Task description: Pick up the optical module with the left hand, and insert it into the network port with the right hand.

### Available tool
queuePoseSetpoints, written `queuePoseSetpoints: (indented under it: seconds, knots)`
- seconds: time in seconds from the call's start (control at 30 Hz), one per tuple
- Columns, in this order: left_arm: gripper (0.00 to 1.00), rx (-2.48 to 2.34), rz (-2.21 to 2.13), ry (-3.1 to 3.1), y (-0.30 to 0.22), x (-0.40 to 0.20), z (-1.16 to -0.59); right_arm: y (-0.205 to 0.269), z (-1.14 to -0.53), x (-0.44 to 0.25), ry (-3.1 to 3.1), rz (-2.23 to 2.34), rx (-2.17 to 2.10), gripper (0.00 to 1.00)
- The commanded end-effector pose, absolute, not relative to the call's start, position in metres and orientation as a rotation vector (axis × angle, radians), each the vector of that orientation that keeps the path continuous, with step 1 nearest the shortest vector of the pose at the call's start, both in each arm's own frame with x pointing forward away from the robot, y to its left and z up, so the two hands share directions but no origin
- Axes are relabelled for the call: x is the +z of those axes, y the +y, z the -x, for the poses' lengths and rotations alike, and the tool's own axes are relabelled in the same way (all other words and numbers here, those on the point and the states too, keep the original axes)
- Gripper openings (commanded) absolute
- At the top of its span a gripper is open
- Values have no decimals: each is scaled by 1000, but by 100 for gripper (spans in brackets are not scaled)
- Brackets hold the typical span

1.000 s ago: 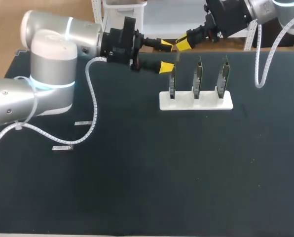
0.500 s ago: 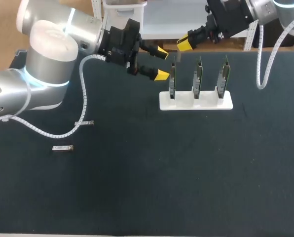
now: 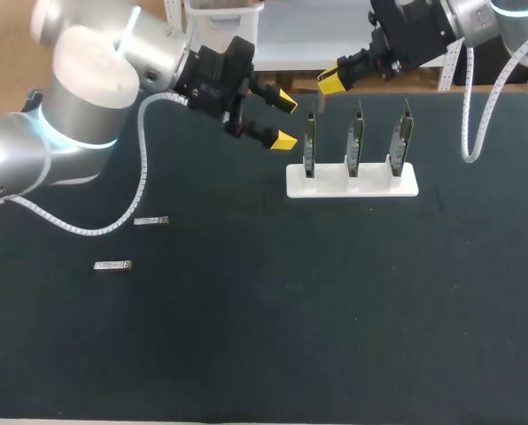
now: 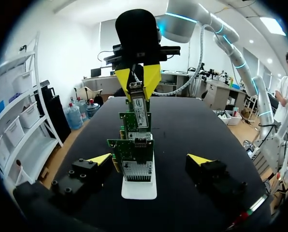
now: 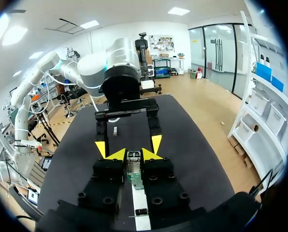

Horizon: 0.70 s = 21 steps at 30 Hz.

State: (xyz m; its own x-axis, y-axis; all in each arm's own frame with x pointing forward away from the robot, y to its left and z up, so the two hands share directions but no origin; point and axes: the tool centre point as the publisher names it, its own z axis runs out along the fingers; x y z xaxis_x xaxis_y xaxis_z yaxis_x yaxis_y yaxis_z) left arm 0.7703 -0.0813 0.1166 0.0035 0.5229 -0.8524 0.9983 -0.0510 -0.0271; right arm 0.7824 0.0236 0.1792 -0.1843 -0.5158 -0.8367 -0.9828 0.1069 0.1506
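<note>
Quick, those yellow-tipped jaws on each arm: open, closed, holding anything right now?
On the left arm, jaws open, holding nothing.
On the right arm, jaws closed on the optical module.

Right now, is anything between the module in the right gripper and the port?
Nothing I can see. The right gripper holds the module right over the first card; the open left gripper is off to the side.

Head view: right arm point(image 3: 503, 22) cut by top edge, left arm point(image 3: 16, 164) by side edge. Loose modules point(image 3: 151, 220) too small for detail. Left wrist view: rear cards point(image 4: 133, 122) largely hidden behind front card point(image 4: 132, 154). Right wrist view: optical module point(image 5: 134, 166) mostly hidden inside right gripper point(image 5: 133, 154).
</note>
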Motion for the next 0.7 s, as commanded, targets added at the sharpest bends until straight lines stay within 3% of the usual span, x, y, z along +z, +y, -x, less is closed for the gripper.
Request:
queuePoseSetpoints:
  seconds: [0.03,0.7]
  knots:
    - [100,-953,-1676,1600,-84,116,-779,23,-779,179,1779,1459,968,0]
    - [100,-967,-1721,1632,-86,107,-775,24,-776,180,1775,1464,958,0]
